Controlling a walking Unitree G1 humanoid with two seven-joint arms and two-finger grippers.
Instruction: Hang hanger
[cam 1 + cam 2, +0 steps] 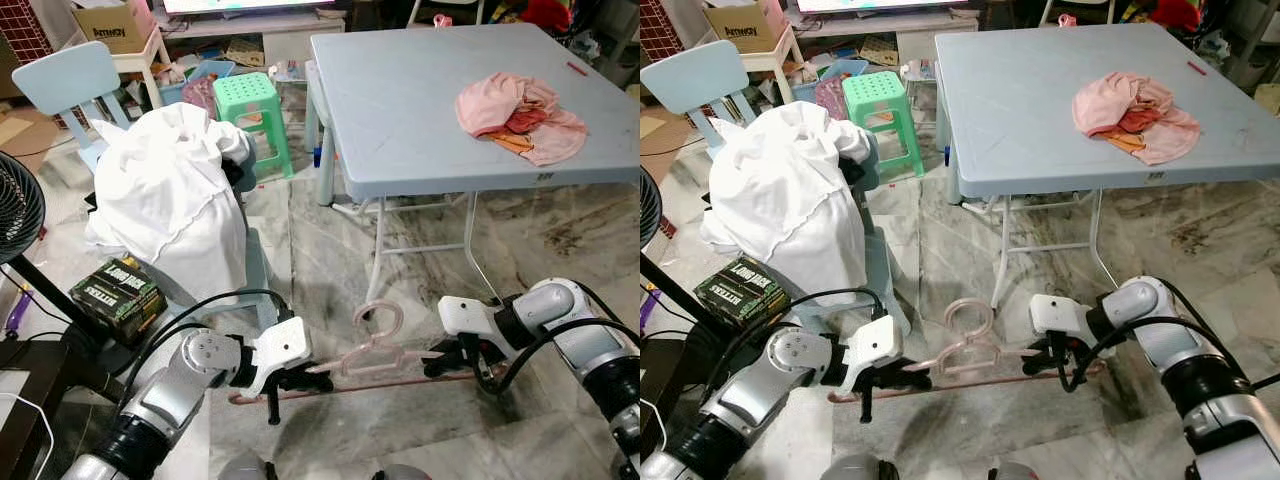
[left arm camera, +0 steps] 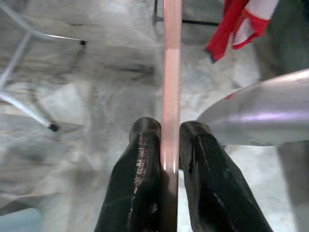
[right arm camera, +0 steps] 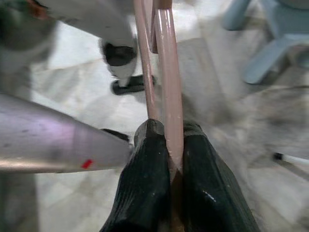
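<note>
Pink plastic hanger (image 1: 372, 352), hook up and far, held level over marble floor (image 1: 400, 430), left gripper (image 1: 283, 385) and right gripper (image 1: 452, 362) clamping opposite ends.

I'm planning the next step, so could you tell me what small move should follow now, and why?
Probably lift the pink hanger higher, keeping it level. Both the left gripper and right gripper are shut on its ends, it hangs well clear of the marble floor, and I can't make out any rail to hang it on.
</note>
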